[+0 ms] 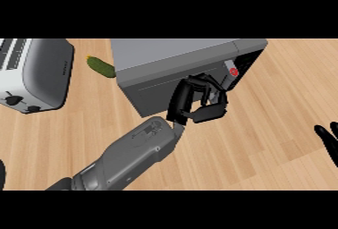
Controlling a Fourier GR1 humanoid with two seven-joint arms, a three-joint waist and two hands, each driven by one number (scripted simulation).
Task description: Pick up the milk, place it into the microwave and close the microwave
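Milk out of sight, the microwave (173, 53) is shut; left hand (196, 100) fingers curl empty beside it, right hand (328, 139) fingers spread.

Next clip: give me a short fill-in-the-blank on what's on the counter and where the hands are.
1. The appliance at the view's left edge is a ____.
2. The small green thing between that appliance and the microwave is a ____.
3. The left hand is up against the front of the ____.
4. The right hand shows at the view's ____ edge, fingers straight, holding nothing.

Missing words: toaster; cucumber; microwave; right
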